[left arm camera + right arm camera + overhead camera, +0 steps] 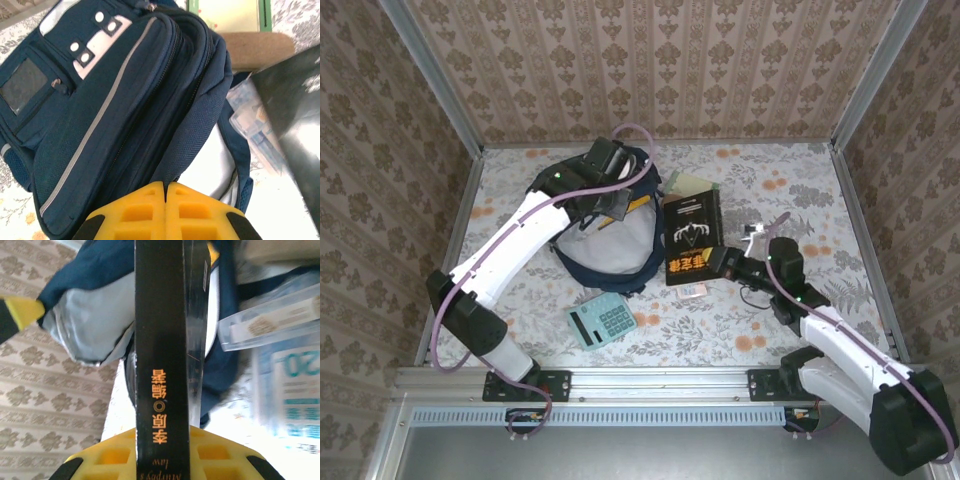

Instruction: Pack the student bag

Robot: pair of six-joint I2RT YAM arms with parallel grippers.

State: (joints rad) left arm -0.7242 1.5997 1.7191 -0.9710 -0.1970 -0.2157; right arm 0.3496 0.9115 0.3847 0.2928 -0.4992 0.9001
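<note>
As left claw (165,186) pinches student bag (100,125) rim | book (295,95) alongside

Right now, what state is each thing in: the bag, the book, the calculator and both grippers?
student bag, open at the top, grey lining showing.
black book, closed, outside the bag.
calculator, lying face up, untouched.
left gripper, shut on the student bag's opening edge.
right gripper, shut on the black book's spine.

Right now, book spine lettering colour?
Orange on the black book; best in right wrist view.
</note>
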